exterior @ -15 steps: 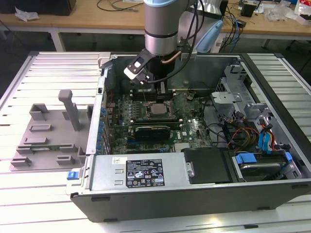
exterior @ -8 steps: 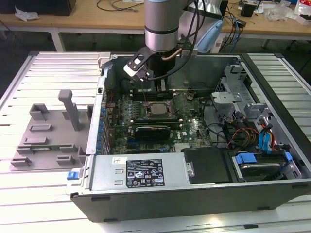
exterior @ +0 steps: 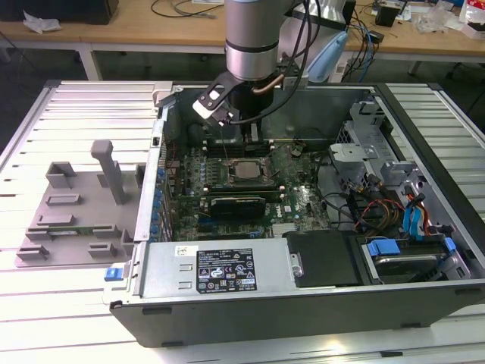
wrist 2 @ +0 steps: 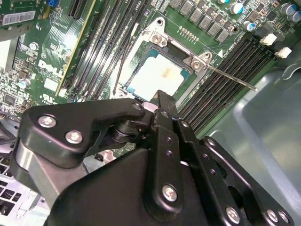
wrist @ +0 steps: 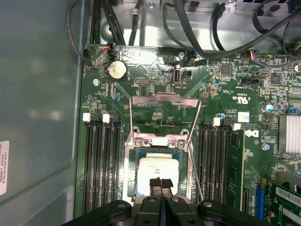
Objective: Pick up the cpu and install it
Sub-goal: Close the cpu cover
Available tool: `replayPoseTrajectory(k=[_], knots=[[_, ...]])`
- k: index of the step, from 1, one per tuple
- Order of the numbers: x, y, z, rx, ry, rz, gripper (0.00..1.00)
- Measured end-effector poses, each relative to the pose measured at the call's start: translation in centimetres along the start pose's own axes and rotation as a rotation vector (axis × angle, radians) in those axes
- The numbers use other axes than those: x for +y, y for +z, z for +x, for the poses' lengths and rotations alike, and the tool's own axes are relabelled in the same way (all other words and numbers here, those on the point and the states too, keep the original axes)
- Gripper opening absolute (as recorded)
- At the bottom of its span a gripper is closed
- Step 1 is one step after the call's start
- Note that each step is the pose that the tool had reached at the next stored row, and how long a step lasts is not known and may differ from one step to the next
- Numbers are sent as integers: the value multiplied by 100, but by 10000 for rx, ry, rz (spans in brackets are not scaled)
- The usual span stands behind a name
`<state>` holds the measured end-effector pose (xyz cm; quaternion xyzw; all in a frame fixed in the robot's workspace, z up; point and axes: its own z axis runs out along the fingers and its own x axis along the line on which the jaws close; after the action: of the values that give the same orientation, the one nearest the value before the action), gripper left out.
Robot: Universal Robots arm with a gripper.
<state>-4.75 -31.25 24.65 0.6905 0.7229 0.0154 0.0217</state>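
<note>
The cpu (exterior: pixel 244 170), a small square chip with a pale silver top, lies flat in its socket on the green motherboard inside the open computer case. It shows as the cpu (wrist: pixel 151 170) in the first wrist view and the cpu (wrist 2: pixel 157 74) in the second. My gripper (exterior: pixel 253 139) hangs just above the chip's edge. In the first wrist view the gripper (wrist: pixel 161 183) has its two black fingertips pressed together with nothing between them. The socket's metal frame (wrist: pixel 162 100) is swung open, and its thin lever (wrist: pixel 194 174) stands free beside the socket.
Black memory slots (wrist: pixel 102 165) flank the socket on both sides. The case walls (exterior: pixel 155 163) enclose the board. A white-labelled box (exterior: pixel 220 269) fills the case front, with cables and drive bays (exterior: pixel 394 212) at the exterior view's right. A grey plastic tray (exterior: pixel 76 205) sits outside at the left.
</note>
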Motion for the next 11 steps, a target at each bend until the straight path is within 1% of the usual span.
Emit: replayPoseTrajectory(k=[9,11], knots=[[1,-17,0,0,0,0,11],[3,-64,-1,0,0,0,11]])
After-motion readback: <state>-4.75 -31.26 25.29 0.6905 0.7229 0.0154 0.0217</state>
